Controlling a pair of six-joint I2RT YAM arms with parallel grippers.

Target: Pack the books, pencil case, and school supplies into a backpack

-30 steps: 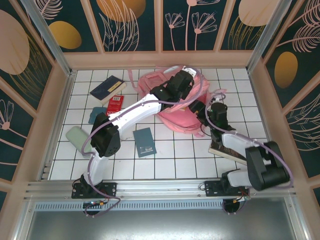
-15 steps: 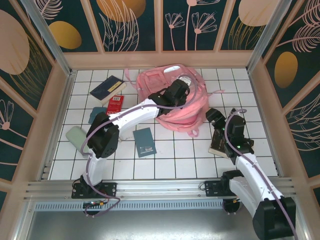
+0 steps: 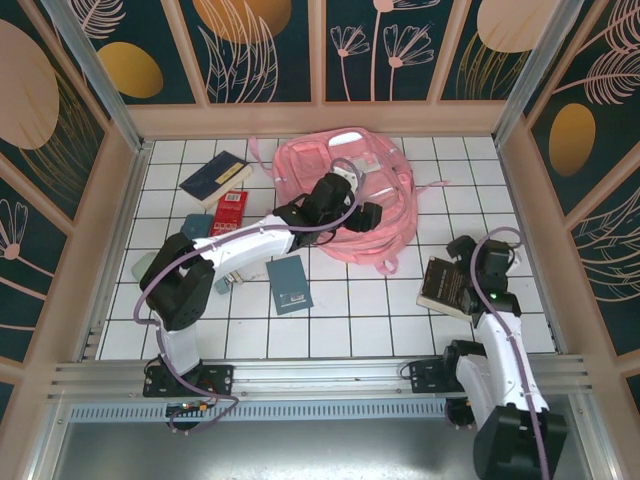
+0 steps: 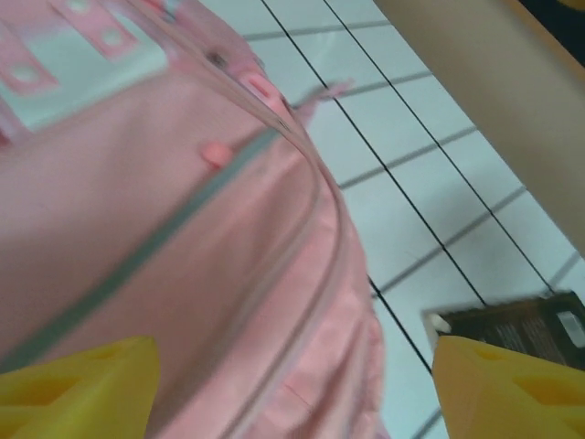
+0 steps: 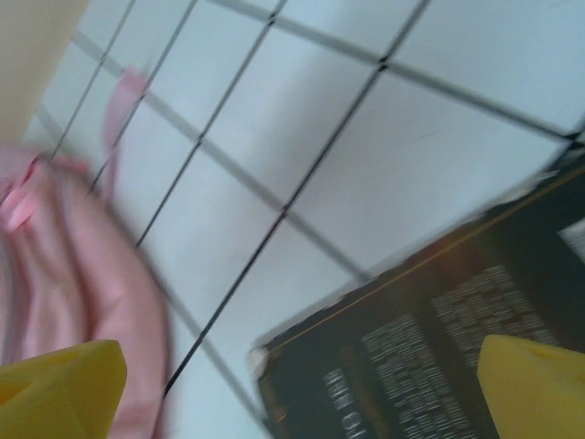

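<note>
Two grippers, both with fingers spread wide and nothing clamped between them. Backpack point(image 3: 350, 170) lies flat in the upper middle of the overhead view: pink, rumpled, paler at its top edge, thin straps trailing to upper left and to the right; much the largest item. Up close from the left wrist it shows a grey strip running diagonally over the fabric, a curved seam beside it and a white patch in the upper left corner. Left gripper point(image 3: 366, 215) hangs over the backpack's lower edge, yellow fingertips point(image 4: 82, 384) at the bottom corners of its own view. Right gripper point(image 3: 462, 250) is at the right of the overhead view, just above the brown book point(image 3: 443, 285), which lies on the tiles at lower right. From the right wrist, that book's dark cover with white print fills the lower right and the backpack's edge the left, with a band of bare tile between them. Navy book point(image 3: 215, 177) is at upper left, red piece point(image 3: 231, 208) just below it, teal square point(image 3: 196, 226) lower still, and the oblong point(image 3: 150, 268) is partly under the left arm. Teal book point(image 3: 290, 284) lies at centre, below the backpack. Table point(image 3: 360, 325) is bare along its bottom rows and in the upper right corner. Wooden wall point(image 3: 330, 120) rims three sides, and the backpack's top sits near the far one.
</note>
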